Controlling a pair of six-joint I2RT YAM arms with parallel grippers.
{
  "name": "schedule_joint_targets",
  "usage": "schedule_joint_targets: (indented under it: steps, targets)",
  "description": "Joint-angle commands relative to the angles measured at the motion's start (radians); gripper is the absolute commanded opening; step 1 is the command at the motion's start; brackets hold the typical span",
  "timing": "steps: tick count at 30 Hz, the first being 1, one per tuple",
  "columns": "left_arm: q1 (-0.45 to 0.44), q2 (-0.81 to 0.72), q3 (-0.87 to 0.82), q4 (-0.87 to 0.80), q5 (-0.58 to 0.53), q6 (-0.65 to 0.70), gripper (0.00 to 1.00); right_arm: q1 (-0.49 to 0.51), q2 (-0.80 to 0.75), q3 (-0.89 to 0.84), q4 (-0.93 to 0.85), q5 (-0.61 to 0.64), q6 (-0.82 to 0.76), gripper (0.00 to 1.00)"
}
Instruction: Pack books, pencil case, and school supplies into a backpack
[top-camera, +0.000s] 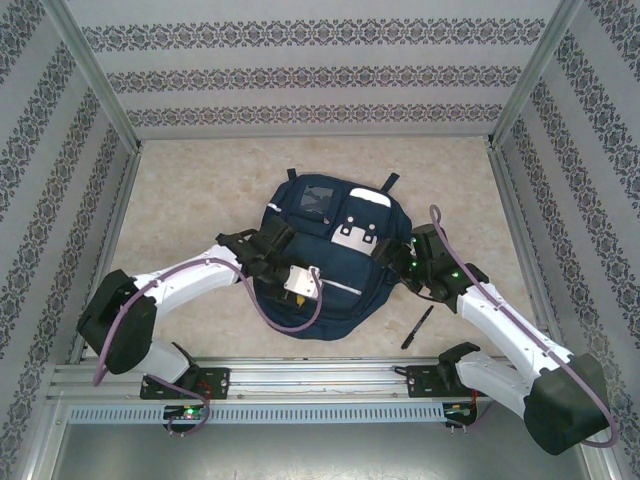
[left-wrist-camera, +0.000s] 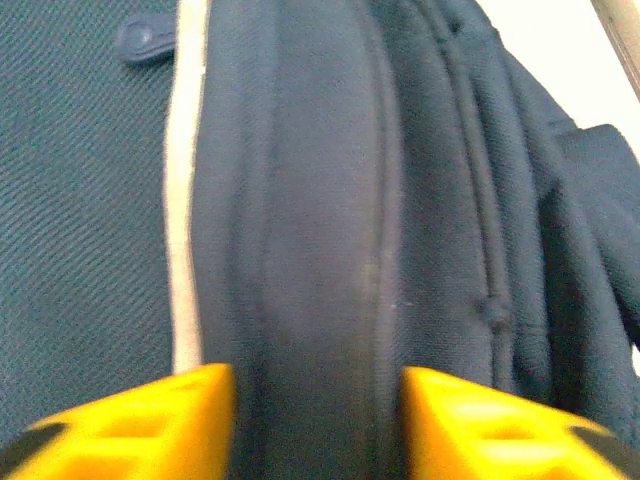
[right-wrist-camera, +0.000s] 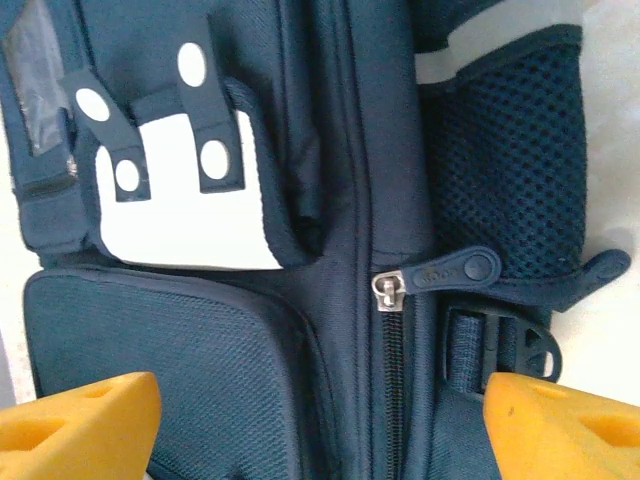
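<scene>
The navy backpack (top-camera: 345, 275) lies flat mid-table with its white front patch (top-camera: 368, 200) facing up. My left gripper (top-camera: 300, 283) rests on its near left side. In the left wrist view the yellow fingers (left-wrist-camera: 150, 420) pinch a raised fold of backpack fabric (left-wrist-camera: 320, 200) that fills the gap of the left gripper (left-wrist-camera: 318, 420). My right gripper (top-camera: 405, 262) hovers at the bag's right side. It stands open (right-wrist-camera: 320, 420) over the backpack (right-wrist-camera: 200, 350), near a zipper slider (right-wrist-camera: 385, 290). A black pen (top-camera: 417, 327) lies on the table, near right. The books and pencil case are out of view.
Patterned walls (top-camera: 60, 200) enclose the table on three sides. A metal rail (top-camera: 320, 375) with both arm bases runs along the near edge. A mesh side pocket (right-wrist-camera: 510, 170) and a buckle (right-wrist-camera: 520, 350) sit on the bag's right side.
</scene>
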Motion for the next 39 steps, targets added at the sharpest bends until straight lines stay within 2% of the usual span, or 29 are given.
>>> schedule_joint_targets:
  steps: [1,5,8,11,12,13,16,19,21,25,28,33,35,39]
  targets:
    - [-0.006,0.009,0.080,-0.074,-0.017,-0.034,0.22,0.020,0.017,0.021,-0.039,-0.007,-0.003,0.81]
    - [-0.006,0.031,0.145,-0.146,0.038,-0.053,0.00,0.030,0.060,0.082,-0.154,0.013,-0.071,0.78]
    - [-0.006,0.041,0.171,-0.174,0.043,-0.085,0.00,0.034,0.086,0.105,-0.195,0.012,-0.056,0.77]
    - [-0.006,0.041,0.182,-0.175,0.052,-0.112,0.00,0.039,0.124,0.120,-0.169,-0.071,-0.007,0.75]
    - [-0.006,0.039,0.192,-0.176,0.080,-0.144,0.00,0.040,0.180,0.148,-0.111,-0.150,0.030,0.69]
    - [-0.006,0.015,0.182,-0.151,0.146,-0.210,0.00,0.041,0.229,0.177,-0.083,-0.166,0.029,0.65]
    - [-0.006,-0.042,0.120,-0.078,0.144,-0.321,0.00,0.031,0.364,0.258,-0.055,-0.170,-0.059,0.49]
    - [-0.006,-0.097,0.039,0.002,0.166,-0.400,0.00,0.038,0.524,0.370,-0.012,-0.222,-0.215,0.23]
    - [-0.006,-0.114,0.009,0.024,0.172,-0.446,0.00,0.047,0.614,0.443,0.005,-0.253,-0.257,0.19]
    - [-0.006,-0.141,-0.024,0.066,0.181,-0.542,0.00,0.076,0.740,0.563,0.094,-0.351,-0.304,0.21]
    - [-0.005,-0.144,-0.038,0.111,0.167,-0.591,0.00,0.091,0.807,0.668,0.082,-0.399,-0.356,0.29]
    - [0.020,-0.072,0.029,0.104,0.110,-0.691,0.00,0.032,0.752,0.669,-0.003,-0.197,-0.330,0.47]
    - [0.039,-0.039,0.070,0.098,0.131,-0.731,0.00,-0.015,0.686,0.619,-0.058,-0.103,-0.302,0.55]
    - [0.062,-0.010,0.102,0.166,0.153,-0.847,0.00,-0.095,0.526,0.484,-0.163,0.024,-0.226,0.63]
